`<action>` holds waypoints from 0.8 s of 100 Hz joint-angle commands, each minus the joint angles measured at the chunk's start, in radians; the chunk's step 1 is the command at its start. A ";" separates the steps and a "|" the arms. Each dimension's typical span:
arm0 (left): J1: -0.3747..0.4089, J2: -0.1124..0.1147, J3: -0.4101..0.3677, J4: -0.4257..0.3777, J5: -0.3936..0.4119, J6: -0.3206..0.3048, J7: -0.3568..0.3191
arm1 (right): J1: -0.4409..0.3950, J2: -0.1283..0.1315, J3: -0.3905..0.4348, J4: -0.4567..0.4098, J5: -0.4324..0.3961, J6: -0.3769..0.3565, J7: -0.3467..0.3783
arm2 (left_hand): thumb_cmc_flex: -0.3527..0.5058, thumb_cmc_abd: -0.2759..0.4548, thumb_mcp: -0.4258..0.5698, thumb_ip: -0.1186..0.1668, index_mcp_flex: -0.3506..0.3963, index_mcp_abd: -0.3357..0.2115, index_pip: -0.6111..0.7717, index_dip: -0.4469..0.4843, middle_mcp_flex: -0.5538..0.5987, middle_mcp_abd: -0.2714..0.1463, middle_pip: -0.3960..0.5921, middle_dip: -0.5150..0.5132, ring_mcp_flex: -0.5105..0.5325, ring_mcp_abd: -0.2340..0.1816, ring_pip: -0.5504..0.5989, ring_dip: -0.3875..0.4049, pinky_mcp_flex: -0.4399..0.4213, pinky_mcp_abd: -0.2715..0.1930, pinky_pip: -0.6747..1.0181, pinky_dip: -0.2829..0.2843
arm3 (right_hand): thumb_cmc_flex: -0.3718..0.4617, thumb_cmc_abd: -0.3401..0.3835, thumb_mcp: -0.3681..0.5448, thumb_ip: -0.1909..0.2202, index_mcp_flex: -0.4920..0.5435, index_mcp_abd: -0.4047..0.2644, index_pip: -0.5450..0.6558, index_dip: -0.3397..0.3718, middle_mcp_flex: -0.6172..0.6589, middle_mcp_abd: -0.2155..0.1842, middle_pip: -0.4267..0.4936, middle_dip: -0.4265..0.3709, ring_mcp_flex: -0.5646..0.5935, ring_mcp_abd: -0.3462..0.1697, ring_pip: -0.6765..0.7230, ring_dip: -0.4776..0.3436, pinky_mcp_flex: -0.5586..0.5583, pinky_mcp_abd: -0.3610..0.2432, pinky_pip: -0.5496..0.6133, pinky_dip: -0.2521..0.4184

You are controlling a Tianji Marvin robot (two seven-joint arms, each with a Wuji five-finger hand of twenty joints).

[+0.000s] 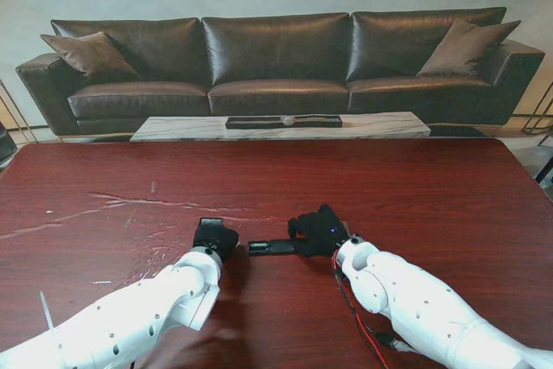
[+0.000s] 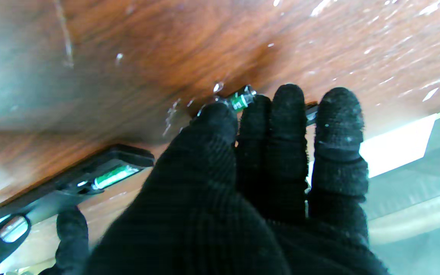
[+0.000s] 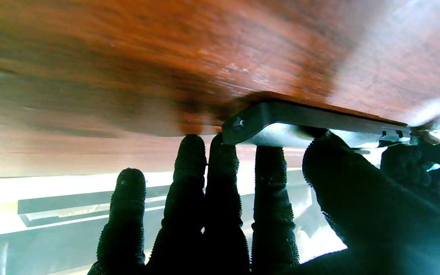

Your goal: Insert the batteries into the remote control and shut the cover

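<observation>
Black remote control [image 1: 275, 247]: flat on the table [image 1: 415, 187], long axis left-right, open bay showing one green cell. Right hand [image 1: 318, 231] on its right end. Left hand [image 1: 215, 238], just left of it, has a green battery [image 2: 241, 99] at its fingertips. Dark red, scuffed tabletop; leather sofa [image 1: 276, 62] beyond.

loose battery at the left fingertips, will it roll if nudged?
Likely yes: the battery looks like a small cylinder lying on its side on the bare table. Its glossy wrap probably slips against the gloved left hand.
</observation>
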 commanded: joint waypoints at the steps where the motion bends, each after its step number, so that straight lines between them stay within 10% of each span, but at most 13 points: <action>1: 0.016 0.003 0.011 0.047 -0.017 -0.007 -0.019 | -0.022 0.000 -0.010 0.017 -0.005 -0.005 0.012 | 0.012 -0.078 -0.011 0.011 0.027 -0.076 0.084 0.006 0.054 0.011 0.043 0.041 0.035 -0.028 0.033 0.025 0.026 0.036 0.022 -0.009 | 0.043 0.008 -0.005 0.020 0.036 -0.037 0.035 0.001 0.016 0.008 -0.002 0.005 0.064 0.019 -0.022 -0.022 -0.017 0.013 0.018 0.019; 80: 0.077 -0.003 -0.129 0.007 0.068 -0.142 0.069 | -0.023 0.002 -0.009 0.014 -0.007 -0.003 0.017 | -0.082 -0.117 0.171 -0.016 0.004 -0.061 0.113 0.055 0.050 0.019 0.085 0.061 0.056 -0.037 0.055 0.067 0.063 0.031 0.029 0.002 | 0.050 0.022 -0.015 0.023 0.038 -0.036 0.035 0.001 0.016 0.009 -0.002 0.004 0.064 0.018 -0.022 -0.022 -0.018 0.012 0.019 0.018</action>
